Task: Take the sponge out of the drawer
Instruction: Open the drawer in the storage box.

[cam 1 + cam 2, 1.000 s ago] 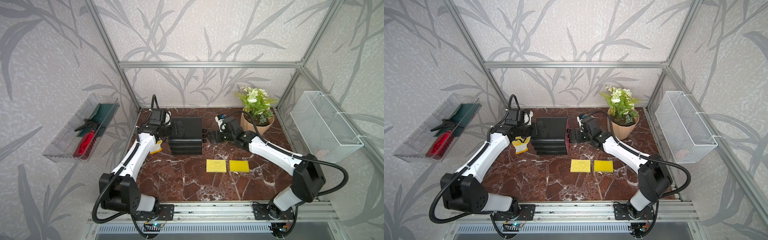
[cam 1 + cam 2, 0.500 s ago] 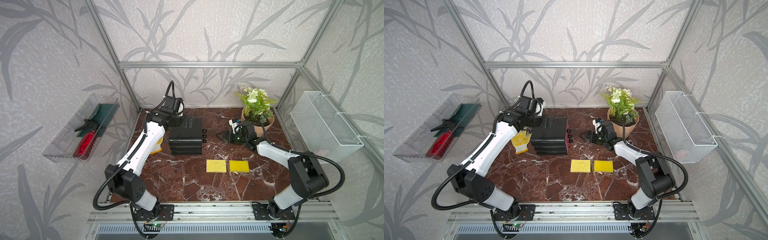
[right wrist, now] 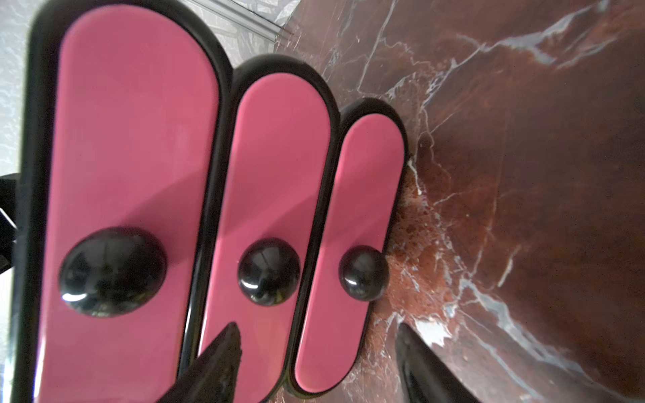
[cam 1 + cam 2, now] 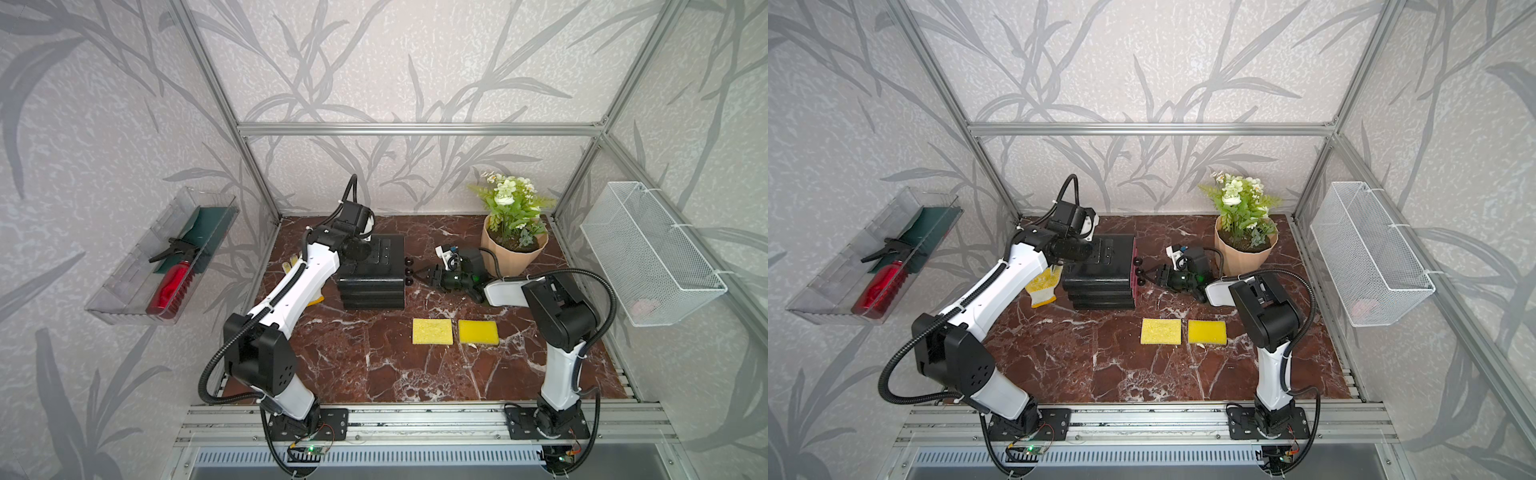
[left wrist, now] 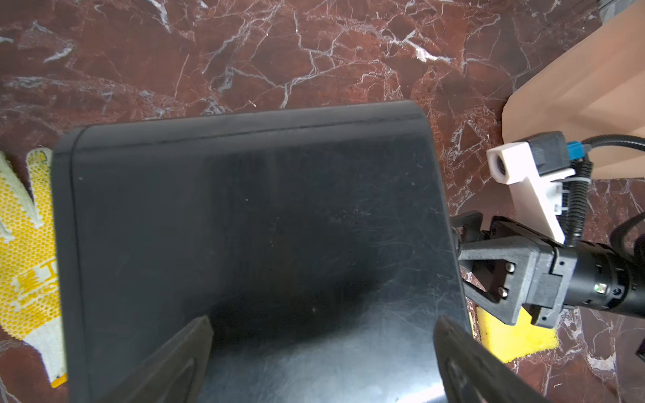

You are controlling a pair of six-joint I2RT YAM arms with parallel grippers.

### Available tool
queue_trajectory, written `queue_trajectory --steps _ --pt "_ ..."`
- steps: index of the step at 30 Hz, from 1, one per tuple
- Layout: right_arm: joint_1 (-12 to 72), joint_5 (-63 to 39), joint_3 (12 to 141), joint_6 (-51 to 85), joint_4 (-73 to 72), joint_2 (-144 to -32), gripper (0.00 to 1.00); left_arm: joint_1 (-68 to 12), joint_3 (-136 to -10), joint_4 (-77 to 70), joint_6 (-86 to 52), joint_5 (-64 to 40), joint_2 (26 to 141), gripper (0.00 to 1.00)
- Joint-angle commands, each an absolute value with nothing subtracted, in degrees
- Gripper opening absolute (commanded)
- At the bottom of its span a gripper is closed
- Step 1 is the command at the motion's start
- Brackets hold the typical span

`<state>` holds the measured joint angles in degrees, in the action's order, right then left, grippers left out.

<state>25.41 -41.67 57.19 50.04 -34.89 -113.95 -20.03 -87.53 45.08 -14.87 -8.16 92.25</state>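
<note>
A black drawer unit (image 4: 372, 276) (image 5: 244, 226) stands at the back of the table, and its three pink fronts (image 3: 132, 139) with black knobs are all shut, so what is inside is hidden. Two yellow sponges (image 4: 432, 331) (image 4: 478, 332) lie side by side on the marble in front of it. My left gripper (image 5: 323, 349) hangs open over the unit's top with nothing between its fingers. My right gripper (image 4: 419, 272) (image 3: 316, 335) faces the fronts, level with the middle knob but short of it, open and empty.
A yellow-dotted work glove (image 4: 1042, 284) lies left of the unit. A potted plant (image 4: 513, 257) stands behind my right wrist. A white wire basket (image 4: 648, 257) hangs on the right wall and a clear tray (image 4: 162, 257) with a red tool on the left wall.
My left arm has swung from beside the unit to above its top. My right gripper drew back, came forward to the knobs again, and its jaws have narrowed.
</note>
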Motion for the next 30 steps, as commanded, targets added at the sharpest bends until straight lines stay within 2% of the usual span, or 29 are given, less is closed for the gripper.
queue_trajectory --steps 1,9,17,24,30 --pt "26.1 -43.7 59.4 52.4 -41.4 -115.4 0.68 -20.0 -86.2 44.0 -15.0 -8.8 92.5 0.98" --pt "26.3 -45.8 60.5 59.2 -53.1 -120.2 0.57 -20.0 -84.7 42.6 -15.5 -9.9 93.1 0.99" --pt "26.8 -46.4 61.4 60.6 -54.1 -122.2 0.49 -20.0 -84.7 42.3 -15.5 -10.7 93.8 0.98" --pt "27.1 -46.9 62.0 62.4 -55.8 -123.7 0.37 -20.0 -84.3 42.2 -15.7 -10.8 94.2 0.98" --pt "27.8 -46.0 61.4 62.3 -57.1 -123.2 0.33 -20.0 -83.9 42.2 -15.7 -10.8 94.3 0.99"
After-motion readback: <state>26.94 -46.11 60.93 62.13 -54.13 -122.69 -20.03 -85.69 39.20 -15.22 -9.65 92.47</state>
